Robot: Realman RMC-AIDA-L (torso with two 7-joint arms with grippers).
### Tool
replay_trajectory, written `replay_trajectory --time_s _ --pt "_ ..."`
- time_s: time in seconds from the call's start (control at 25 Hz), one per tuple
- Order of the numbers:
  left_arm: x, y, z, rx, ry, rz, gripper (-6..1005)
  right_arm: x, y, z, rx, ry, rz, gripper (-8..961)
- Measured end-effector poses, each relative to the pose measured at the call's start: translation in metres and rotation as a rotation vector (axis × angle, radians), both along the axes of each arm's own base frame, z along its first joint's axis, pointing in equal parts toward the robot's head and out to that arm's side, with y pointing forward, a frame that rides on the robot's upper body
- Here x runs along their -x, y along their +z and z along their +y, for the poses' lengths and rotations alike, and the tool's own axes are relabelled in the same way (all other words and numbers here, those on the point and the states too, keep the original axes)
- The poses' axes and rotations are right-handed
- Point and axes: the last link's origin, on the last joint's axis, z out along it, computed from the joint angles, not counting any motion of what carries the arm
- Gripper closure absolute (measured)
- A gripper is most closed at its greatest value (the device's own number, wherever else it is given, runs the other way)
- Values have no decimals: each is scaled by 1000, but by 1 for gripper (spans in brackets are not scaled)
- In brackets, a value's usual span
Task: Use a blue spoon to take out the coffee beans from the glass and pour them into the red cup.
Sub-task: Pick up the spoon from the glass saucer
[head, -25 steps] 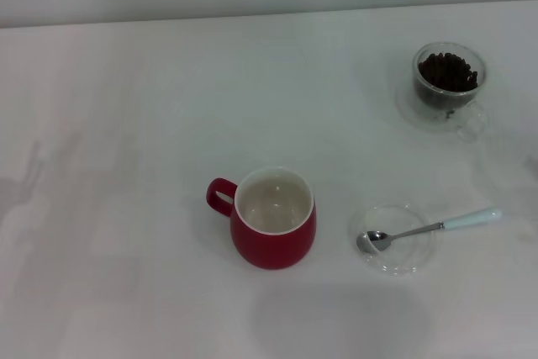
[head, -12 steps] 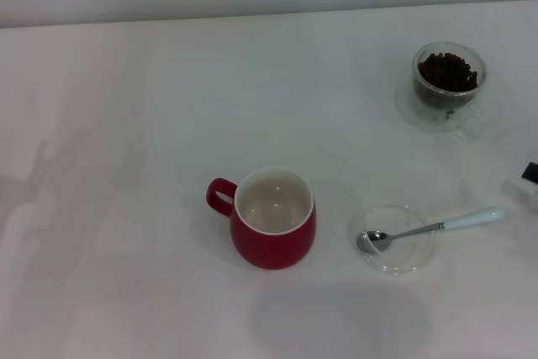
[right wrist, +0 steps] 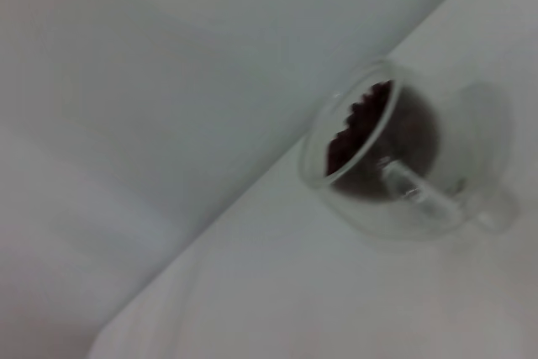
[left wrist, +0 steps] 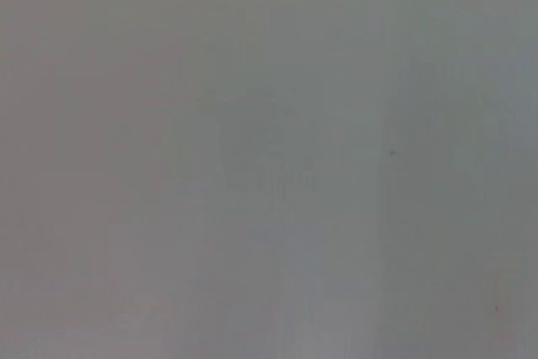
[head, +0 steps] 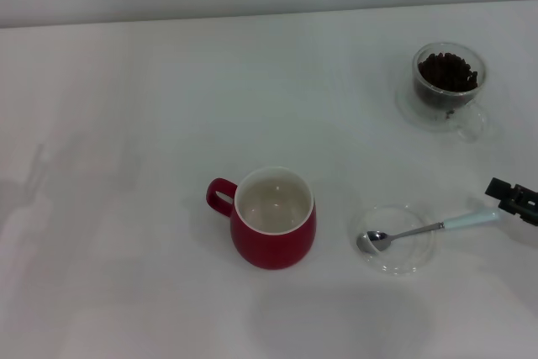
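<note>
A: Right tool point(head: 514, 199) at the near right edge, only a dark tip in view; cannot tell whether open or closed. Nothing held. Left tool out of view, parked.

B: Nearest thing?

A: Spoon point(head: 433, 228), pale handle end just beside the tool tip, possibly touching. Bowl end farther inward, resting in a flat glass dish point(head: 408, 262) on the worktop point(head: 126, 107).

B: And beyond?

A: Red cup point(head: 274, 219) past the dish, well apart from the tool, white inside empty. Glass point(head: 449, 87) of beans point(head: 448, 71) farther back from the tool, well apart.

B: Step in hand?

A: Reaching for the spoon, by the look of it; scooping not yet begun.

B: Next move?

A: Probably lower over the handle, straddle it crosswise, close and lift without dragging the dish.
</note>
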Motion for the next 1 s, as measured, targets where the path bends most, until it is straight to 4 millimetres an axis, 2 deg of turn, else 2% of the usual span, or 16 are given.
replay_trajectory --time_s 0.4,1.0 --pt "0 0 -5 -6 -5 -5 222 8 -17 -6 50 26 22 84" --pt "3 -2 -10 4 1 -3 223 11 -24 -2 59 45 -2 112"
